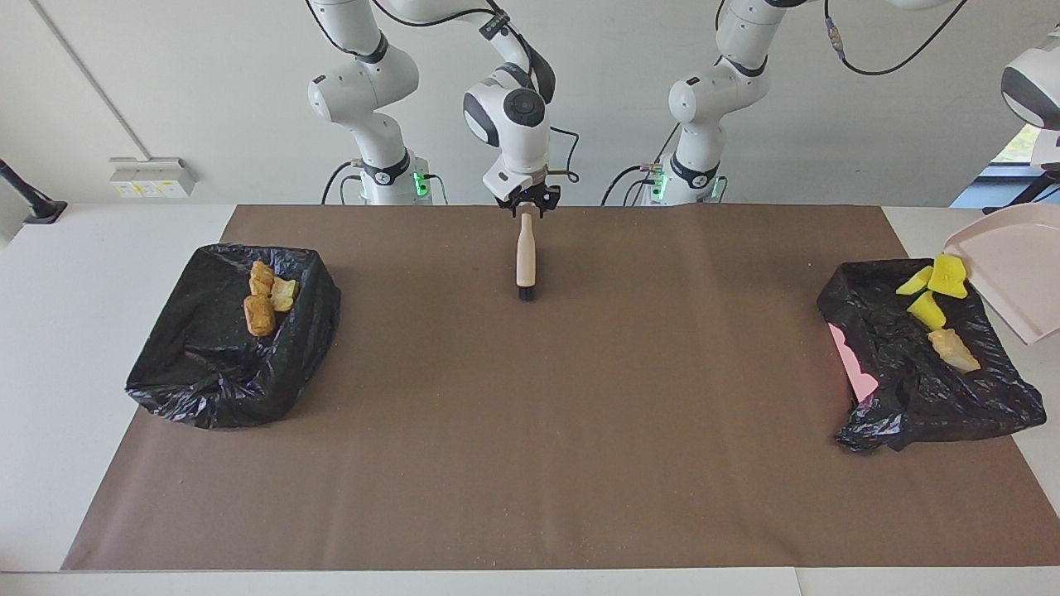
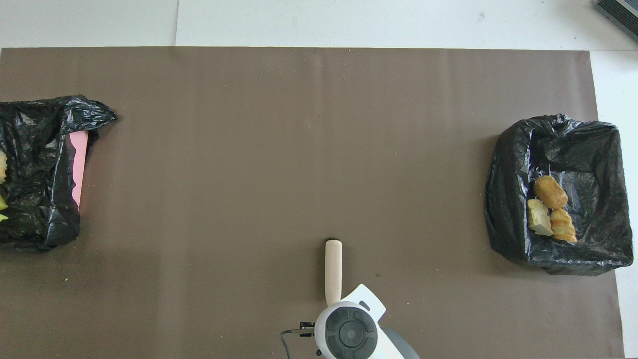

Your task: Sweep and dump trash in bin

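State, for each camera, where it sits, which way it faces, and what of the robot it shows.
Facing view: high across the table, facing the robots; both arms show, the right hand over the brush.
Overhead view: above the robots' end, looking steeply down; only the right arm's wrist shows.
Shared: the brush, both black-lined bins and trash, seen half a turn apart.

right end effector (image 1: 527, 204) low, pointing down | left end effector apparently closed, unseen

A robotics lab — bare white walls, cabled arm bases (image 1: 389, 178) bolted at the table's (image 1: 50, 331) edge. Brown paper (image 1: 530, 414) taped flat — a test bench.
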{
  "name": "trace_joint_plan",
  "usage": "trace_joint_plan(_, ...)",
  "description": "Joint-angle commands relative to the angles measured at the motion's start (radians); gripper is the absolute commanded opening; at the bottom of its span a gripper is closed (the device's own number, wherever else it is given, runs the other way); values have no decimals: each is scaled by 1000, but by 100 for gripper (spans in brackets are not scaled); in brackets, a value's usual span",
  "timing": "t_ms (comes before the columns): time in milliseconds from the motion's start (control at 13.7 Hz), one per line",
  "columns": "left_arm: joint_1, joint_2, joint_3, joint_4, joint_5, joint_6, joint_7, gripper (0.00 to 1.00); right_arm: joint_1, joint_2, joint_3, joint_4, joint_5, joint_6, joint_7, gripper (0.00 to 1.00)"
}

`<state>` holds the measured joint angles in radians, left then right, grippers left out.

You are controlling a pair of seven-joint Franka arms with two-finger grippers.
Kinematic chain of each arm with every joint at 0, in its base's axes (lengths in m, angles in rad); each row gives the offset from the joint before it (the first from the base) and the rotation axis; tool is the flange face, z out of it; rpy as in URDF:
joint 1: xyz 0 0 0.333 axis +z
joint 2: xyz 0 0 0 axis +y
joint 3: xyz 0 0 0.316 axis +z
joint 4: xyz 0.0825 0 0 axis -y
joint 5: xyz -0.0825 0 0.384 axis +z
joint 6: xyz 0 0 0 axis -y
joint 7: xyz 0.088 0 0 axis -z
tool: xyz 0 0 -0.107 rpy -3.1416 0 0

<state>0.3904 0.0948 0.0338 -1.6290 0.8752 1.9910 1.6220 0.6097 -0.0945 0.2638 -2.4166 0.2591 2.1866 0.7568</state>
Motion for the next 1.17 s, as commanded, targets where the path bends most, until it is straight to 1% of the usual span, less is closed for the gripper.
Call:
trace_joint_plan(0, -11, 16, 3, 77, 18, -32, 41, 0, -45, 18, -5, 56, -56, 22, -22, 100)
trace_joint_plan(219, -10, 8, 2, 75, -28, -28, 53, 0, -154, 19, -5, 137, -148, 12, -27, 100)
trace_joint_plan(438, -13, 0, 0, 60, -200, -66, 45, 0, -250, 21, -5, 229, -199, 2, -34, 100)
trace_joint_plan(584, -44, -18, 0, 23, -324, -101, 15, 0, -289, 22, -5, 278, -277, -20, -37, 100)
trace_joint_plan(730, -89, -65, 0, -59, -441, -142, -136, 0, -326, 25, -3, 345, -325, -80, -48, 100)
trace_joint_plan(876, -183, -125, 0, -162, -511, -179, -383, 0, -366, 24, -1, 417, -325, -154, -92, 100)
trace_joint_plan(949, -227, -139, 0, -202, -544, -189, -510, 0, -376, 22, 0, 454, -324, -197, -100, 100)
trace_joint_plan(1095, -301, -144, 0, -241, -611, -190, -695, 0, -396, 19, -5, 531, -322, -272, -102, 100)
